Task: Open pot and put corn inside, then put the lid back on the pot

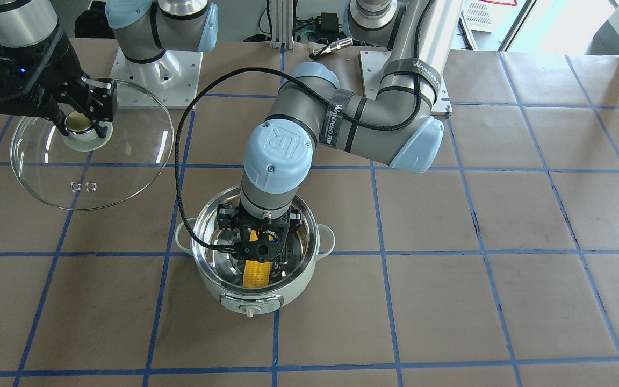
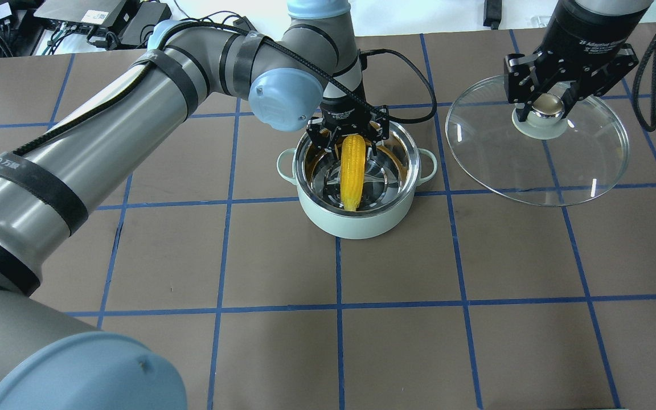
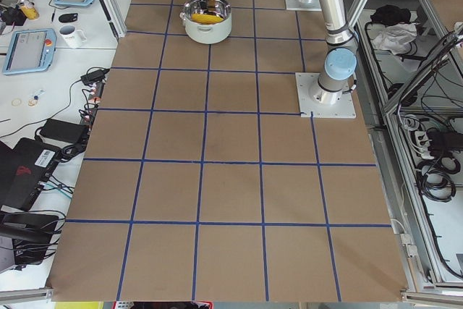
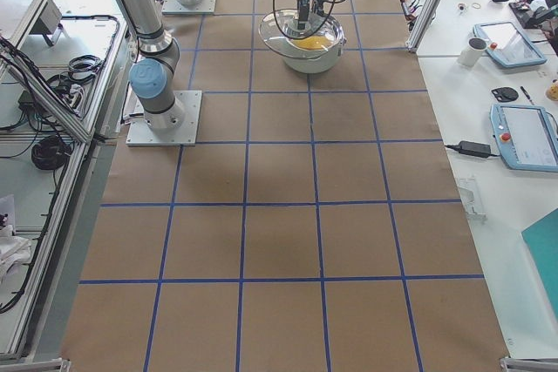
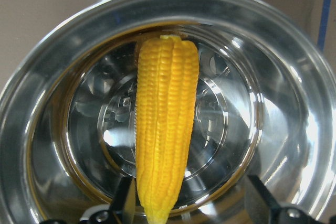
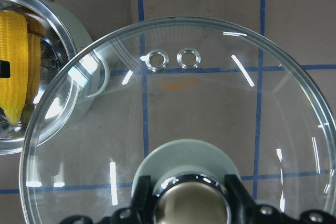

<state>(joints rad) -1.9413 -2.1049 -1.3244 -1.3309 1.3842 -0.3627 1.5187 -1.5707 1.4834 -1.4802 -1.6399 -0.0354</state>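
Note:
The mint-green pot (image 2: 356,225) stands open at mid-table, also in the front view (image 1: 288,294). The yellow corn (image 2: 352,171) lies inside it on the steel bottom (image 5: 165,129), one end leaning on the far wall. My left gripper (image 2: 348,136) is just above the pot, over the corn's tapered end (image 1: 258,250), jaws spread wide. My right gripper (image 2: 545,105) is shut on the knob of the glass lid (image 2: 578,165) and holds it about level above the table, beside the pot (image 1: 127,161). The lid fills the right wrist view (image 6: 210,108).
The left arm's black cable (image 1: 180,161) loops beside the pot. The arm bases (image 1: 156,67) stand on metal plates at the table's robot side. Side benches hold tablets (image 4: 523,132) and a mug (image 4: 475,50). Blue tape lines grid the brown table.

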